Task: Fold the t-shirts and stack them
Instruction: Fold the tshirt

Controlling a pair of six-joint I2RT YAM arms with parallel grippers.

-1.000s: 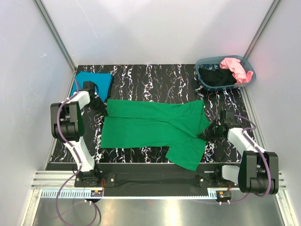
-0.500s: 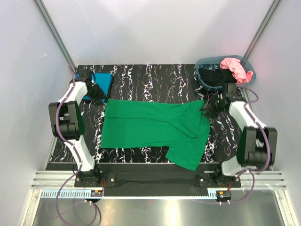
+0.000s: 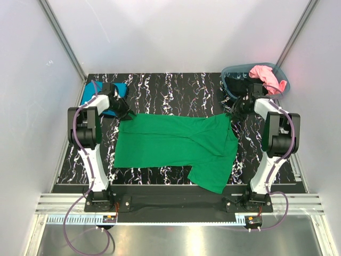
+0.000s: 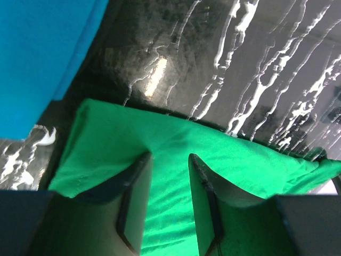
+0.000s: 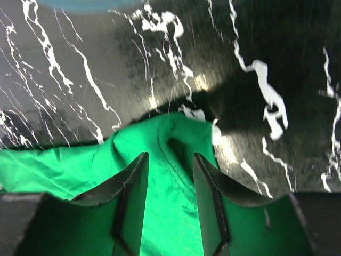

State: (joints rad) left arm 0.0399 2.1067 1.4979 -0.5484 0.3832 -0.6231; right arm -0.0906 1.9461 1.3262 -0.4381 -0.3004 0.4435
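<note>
A bright green t-shirt (image 3: 170, 141) lies spread flat across the black marbled table, with one sleeve hanging toward the near edge. My left gripper (image 3: 126, 112) is at its far left corner. In the left wrist view the gripper (image 4: 169, 156) is open, the green cloth (image 4: 240, 165) lying loose under its fingers. My right gripper (image 3: 234, 110) is at the far right corner. In the right wrist view it (image 5: 169, 156) is open too, over a rumpled green edge (image 5: 69, 165). A folded teal t-shirt (image 3: 88, 95) (image 4: 37, 53) lies at the far left. Black (image 3: 242, 86) and pink (image 3: 265, 74) t-shirts sit in the basket.
The grey-blue oval basket (image 3: 229, 72) stands at the far right corner of the table, just behind my right gripper. White walls close the table in on three sides. Bare marbled tabletop (image 3: 176, 90) shows behind the green shirt.
Both grippers went from shut to open and let go of the green cloth. The right arm swung from the near right side up to the far right corner; the left moved slightly farther back.
</note>
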